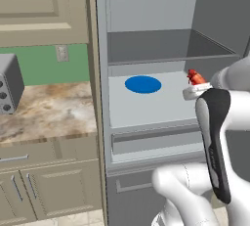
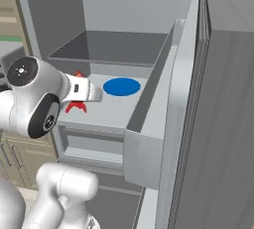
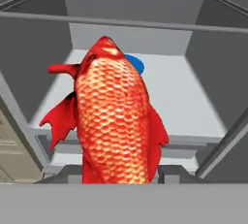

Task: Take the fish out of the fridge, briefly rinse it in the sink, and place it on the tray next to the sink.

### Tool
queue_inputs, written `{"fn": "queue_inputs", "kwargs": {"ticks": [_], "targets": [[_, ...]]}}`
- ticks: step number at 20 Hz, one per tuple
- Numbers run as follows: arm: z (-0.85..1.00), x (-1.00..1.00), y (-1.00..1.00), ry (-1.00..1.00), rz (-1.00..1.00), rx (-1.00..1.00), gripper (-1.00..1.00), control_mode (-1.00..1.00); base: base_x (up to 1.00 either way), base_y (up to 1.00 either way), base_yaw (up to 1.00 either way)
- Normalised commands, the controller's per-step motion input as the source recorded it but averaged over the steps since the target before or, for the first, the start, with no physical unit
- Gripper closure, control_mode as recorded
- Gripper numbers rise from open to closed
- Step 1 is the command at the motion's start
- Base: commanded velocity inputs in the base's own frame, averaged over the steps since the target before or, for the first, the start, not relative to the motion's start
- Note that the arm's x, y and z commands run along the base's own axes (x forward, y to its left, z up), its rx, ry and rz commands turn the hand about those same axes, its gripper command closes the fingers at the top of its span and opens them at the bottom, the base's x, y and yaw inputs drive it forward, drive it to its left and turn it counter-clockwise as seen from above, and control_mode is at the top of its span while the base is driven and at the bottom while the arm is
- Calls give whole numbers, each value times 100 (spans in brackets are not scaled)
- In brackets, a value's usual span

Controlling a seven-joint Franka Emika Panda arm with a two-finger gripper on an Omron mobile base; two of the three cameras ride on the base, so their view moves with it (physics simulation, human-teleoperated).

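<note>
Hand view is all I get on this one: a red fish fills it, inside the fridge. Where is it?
Observer: The fish is held in the gripper, off the shelf, and a blue plate lies farther in, at mid-shelf.
Operator: Is the door out of the way?
Observer: Yes, the fridge door stands wide open at the right of the right base view.
Operator: What's outside, on the other side?
Observer: A toaster sits on the counter left of the fridge.
</note>
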Motion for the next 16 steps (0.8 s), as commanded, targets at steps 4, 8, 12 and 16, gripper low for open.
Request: {"fn": "queue_inputs", "kwargs": {"ticks": [4, 8, 12, 16], "targets": [[-5, -13, 3, -1, 1, 0, 100, -100, 0, 0, 0], [0, 0, 0, 0, 0, 0, 100, 100, -86, 39, 56], [0, 0, 0, 0, 0, 0, 100, 100, -21, 26, 91], [0, 0, 0, 0, 0, 0, 100, 100, -17, 24, 93]]}}
